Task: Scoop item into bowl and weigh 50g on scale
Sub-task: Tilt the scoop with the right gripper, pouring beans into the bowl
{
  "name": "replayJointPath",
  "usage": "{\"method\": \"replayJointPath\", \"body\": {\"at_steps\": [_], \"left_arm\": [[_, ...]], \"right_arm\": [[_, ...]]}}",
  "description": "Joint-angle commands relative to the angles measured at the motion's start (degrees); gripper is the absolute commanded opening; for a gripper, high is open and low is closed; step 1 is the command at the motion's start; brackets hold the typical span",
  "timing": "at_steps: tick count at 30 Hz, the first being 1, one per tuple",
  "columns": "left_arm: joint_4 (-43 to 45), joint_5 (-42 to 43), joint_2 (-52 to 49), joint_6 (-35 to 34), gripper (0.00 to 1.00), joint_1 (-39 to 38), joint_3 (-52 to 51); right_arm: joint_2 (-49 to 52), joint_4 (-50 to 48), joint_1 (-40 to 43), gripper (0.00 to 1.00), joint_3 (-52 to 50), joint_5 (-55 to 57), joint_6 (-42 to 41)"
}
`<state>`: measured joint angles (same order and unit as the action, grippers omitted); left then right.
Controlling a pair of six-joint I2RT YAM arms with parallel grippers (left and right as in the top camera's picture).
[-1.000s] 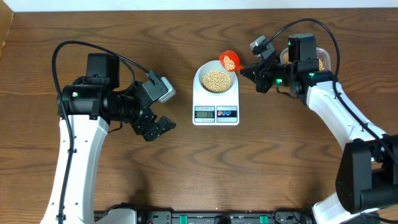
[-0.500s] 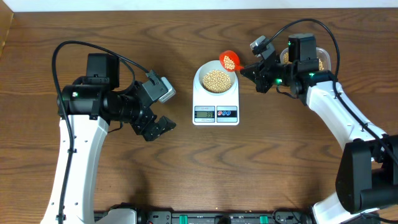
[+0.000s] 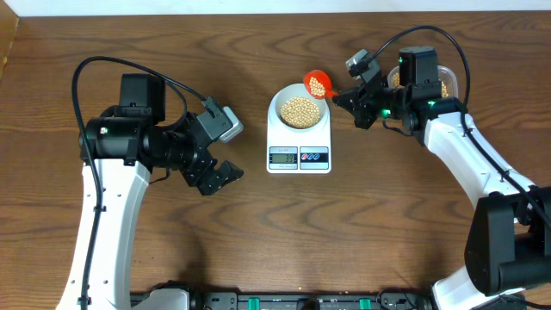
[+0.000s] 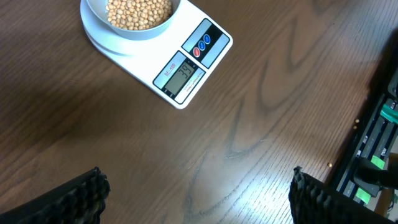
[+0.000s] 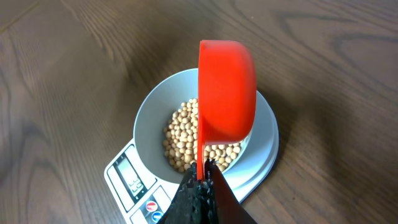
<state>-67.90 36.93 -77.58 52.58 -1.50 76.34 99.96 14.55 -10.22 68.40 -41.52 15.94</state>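
Note:
A pale bowl (image 3: 277, 107) full of tan beans (image 3: 299, 111) stands on the white scale (image 3: 299, 156). The bowl (image 4: 99, 12), beans (image 4: 138, 11) and scale (image 4: 191, 65) also show in the left wrist view, with the display lit. My right gripper (image 3: 342, 95) is shut on the handle of an orange scoop (image 3: 318, 83) holding some beans over the bowl's right rim. In the right wrist view the scoop (image 5: 226, 90) is tilted on its side above the bowl (image 5: 152, 112) and scale (image 5: 134, 180), gripped by the jaws (image 5: 202, 171). My left gripper (image 3: 225, 175) is open and empty, left of the scale.
A clear tub with beans (image 3: 444, 84) sits behind the right arm at the far right. Black equipment with green parts (image 4: 379, 143) runs along the table's front edge.

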Motion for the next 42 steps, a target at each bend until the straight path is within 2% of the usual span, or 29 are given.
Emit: {"method": "replayJointPath", "body": {"at_steps": [1, 12, 18, 42], "left_arm": [[-0.2, -0.1, 0.1, 0.7, 0.95, 0.2, -0.1], [-0.2, -0.1, 0.1, 0.7, 0.95, 0.2, -0.1], [-0.2, -0.1, 0.1, 0.7, 0.95, 0.2, -0.1], [-0.2, -0.1, 0.1, 0.7, 0.95, 0.2, -0.1]], "right_arm": [[0.5, 0.0, -0.4, 0.01, 0.1, -0.9, 2.6], [0.5, 0.0, -0.4, 0.01, 0.1, -0.9, 7.1], [0.5, 0.0, -0.4, 0.01, 0.1, -4.5, 9.7], [0.5, 0.0, -0.6, 0.01, 0.1, -3.4, 11.6]]}}
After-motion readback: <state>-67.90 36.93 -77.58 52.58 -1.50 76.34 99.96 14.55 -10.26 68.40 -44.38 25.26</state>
